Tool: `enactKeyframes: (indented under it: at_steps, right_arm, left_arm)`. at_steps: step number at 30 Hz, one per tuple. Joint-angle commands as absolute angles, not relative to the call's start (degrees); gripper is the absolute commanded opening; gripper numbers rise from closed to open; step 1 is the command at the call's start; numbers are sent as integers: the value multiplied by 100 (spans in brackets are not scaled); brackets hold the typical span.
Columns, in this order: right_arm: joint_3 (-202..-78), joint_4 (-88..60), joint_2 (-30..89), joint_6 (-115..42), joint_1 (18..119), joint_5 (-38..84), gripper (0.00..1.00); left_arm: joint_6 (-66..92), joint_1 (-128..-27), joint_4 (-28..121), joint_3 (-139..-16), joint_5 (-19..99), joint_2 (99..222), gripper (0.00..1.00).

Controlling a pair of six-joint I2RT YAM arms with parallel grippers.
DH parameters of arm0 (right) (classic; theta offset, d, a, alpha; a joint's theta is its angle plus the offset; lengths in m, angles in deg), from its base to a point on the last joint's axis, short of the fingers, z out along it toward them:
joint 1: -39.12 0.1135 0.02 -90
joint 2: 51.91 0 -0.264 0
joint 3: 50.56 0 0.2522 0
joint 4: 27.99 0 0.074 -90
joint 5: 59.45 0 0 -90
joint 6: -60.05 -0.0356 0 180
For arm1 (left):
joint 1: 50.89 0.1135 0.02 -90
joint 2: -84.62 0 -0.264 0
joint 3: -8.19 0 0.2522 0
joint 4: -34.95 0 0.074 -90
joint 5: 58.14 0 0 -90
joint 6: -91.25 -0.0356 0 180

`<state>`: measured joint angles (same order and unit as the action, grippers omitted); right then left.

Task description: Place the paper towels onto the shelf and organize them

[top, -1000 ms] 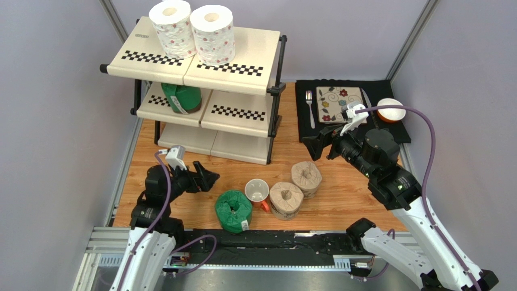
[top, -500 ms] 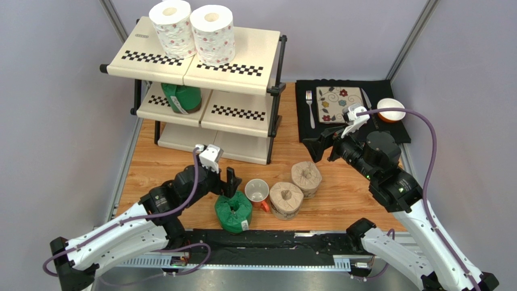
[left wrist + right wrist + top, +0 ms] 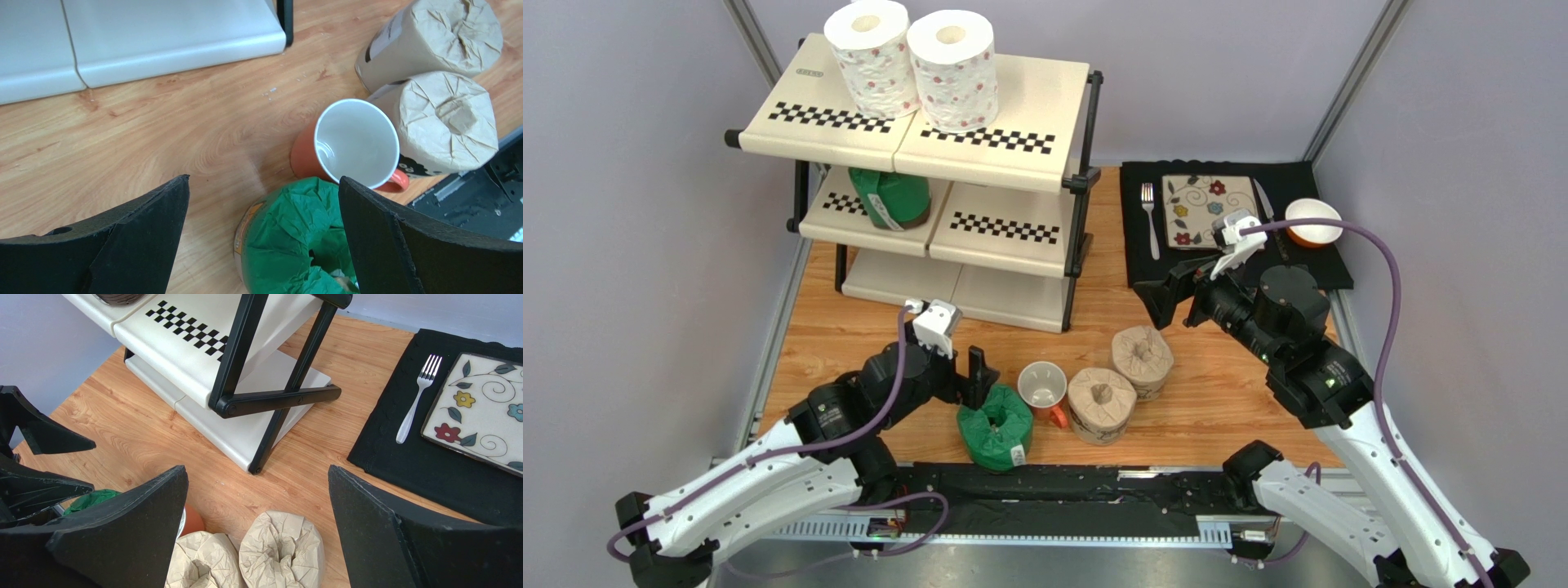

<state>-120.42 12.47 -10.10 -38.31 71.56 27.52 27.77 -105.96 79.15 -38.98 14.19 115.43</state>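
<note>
Green roll [image 3: 294,242], tan roll [image 3: 445,119], checker-edged cream shelf [image 3: 1038,98]

bright even light, soft shadows, perhaps slight blur

Your white-and-black left arm [image 3: 756,472] stretches forward and rightward, elbow low, wrist tipped down. Its black two-finger left gripper [image 3: 979,382] stands with jaws spread wide. Your right arm [image 3: 1320,380] rises bent, its black right gripper [image 3: 1174,298] aimed leftward, jaws likewise apart, holding nothing.
</note>
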Motion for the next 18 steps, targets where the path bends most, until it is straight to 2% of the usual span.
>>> enactKeyframes:
  at_steps: [1, 7, 18]
  right_arm:
    - [-12057, 1003, -1051, -3873, 7172, 2782, 89]
    - [-12075, 1021, -1033, -3882, 7164, 2773, 89]
    - [-12084, 986, -1007, -3882, 7172, 2782, 89]
  left_arm:
    - [2841, -10635, 8053, -3809, 1998, 11424, 99]
    - [2674, -10626, 8246, -3756, 2526, 11547, 99]
    - [2814, -10635, 8642, -3405, 2219, 11293, 99]
